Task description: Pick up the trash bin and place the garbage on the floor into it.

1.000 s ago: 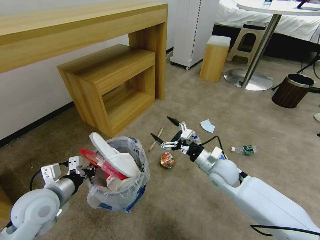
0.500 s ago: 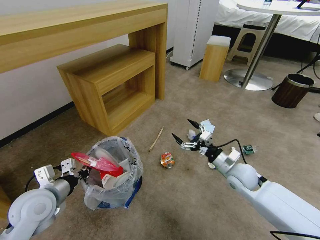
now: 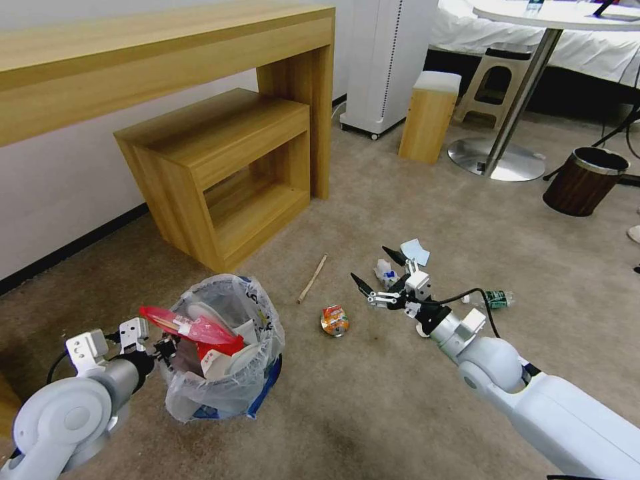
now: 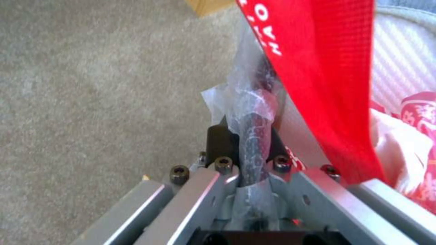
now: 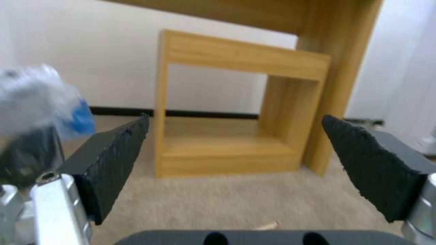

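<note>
The trash bin (image 3: 223,357) was held at its bag-lined rim by the left gripper (image 3: 163,347), jaws clamped on it; a steady, upright hold seemed advisable. Beyond, the right gripper (image 3: 378,273) was extended low over the carpet, jaws spread wide, empty, between the crushed can (image 3: 334,319) and the crumpled wrapper (image 3: 385,272).
</note>
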Available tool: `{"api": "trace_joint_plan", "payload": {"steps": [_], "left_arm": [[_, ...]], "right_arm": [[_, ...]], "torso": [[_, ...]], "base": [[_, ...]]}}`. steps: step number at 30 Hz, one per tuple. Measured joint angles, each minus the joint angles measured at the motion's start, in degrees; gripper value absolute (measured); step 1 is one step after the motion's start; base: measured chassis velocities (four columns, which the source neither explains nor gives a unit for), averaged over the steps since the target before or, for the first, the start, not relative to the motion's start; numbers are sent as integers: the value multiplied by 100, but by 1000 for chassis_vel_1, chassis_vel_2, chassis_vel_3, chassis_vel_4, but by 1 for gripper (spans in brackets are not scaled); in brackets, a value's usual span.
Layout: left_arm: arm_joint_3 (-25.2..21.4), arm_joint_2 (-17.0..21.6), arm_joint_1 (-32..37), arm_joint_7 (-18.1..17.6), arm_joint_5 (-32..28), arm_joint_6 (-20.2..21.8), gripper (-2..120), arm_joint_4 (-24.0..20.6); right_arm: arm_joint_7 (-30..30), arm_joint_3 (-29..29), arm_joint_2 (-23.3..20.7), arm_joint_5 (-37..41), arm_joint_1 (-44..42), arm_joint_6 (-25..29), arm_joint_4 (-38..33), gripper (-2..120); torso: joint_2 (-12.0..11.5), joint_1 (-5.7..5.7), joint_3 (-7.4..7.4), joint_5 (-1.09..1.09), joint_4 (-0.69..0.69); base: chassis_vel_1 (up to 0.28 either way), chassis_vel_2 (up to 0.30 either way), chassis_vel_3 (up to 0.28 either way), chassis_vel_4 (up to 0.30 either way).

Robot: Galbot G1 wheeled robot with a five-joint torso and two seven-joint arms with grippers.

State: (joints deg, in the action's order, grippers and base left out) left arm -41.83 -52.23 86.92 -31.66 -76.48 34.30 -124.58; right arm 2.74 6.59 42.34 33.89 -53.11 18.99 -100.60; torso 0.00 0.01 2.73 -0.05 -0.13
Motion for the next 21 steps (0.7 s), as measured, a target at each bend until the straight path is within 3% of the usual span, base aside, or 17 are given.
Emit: {"api": "trace_joint_plan", "payload": {"steps": [14,21], "left_arm": [[-144,-40,95,45,143,-46,0,-188],[-200,-159,218,166,361,-67,0,-273]], "right_arm": [[-1251,183,196,-261,-231,-1052,-57,99],[-1423,34,335,-602,-413,-883,10,100]], "torso": [[0,0,0,-1,0],[0,0,0,0,0]], "base": [[0,0,0,0],[0,0,0,0]]}}
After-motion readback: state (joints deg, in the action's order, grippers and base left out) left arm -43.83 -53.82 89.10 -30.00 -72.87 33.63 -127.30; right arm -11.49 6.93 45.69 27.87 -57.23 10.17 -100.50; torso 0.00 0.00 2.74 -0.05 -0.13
